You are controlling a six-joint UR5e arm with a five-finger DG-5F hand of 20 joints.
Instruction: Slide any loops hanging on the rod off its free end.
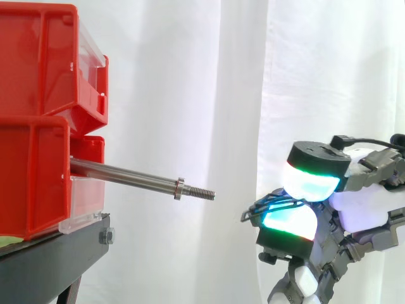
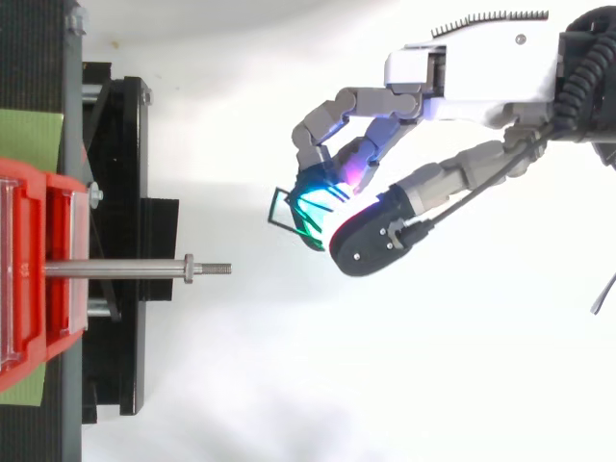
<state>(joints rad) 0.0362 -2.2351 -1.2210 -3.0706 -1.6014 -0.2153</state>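
A steel rod sticks out level from between the red bins, its threaded free end pointing right; nothing hangs on it. In the top view the rod is bare too. My hand is to the right of the free end and slightly lower, clear of the rod. Its glowing pads pinch thin dark-green loops that jut out leftward from between them. From above, the hand holds the loops a little beyond and to one side of the rod's tip.
Stacked red bins stand on a black stand at the left. A green pad lies on the stand beside the bin. White curtain behind.
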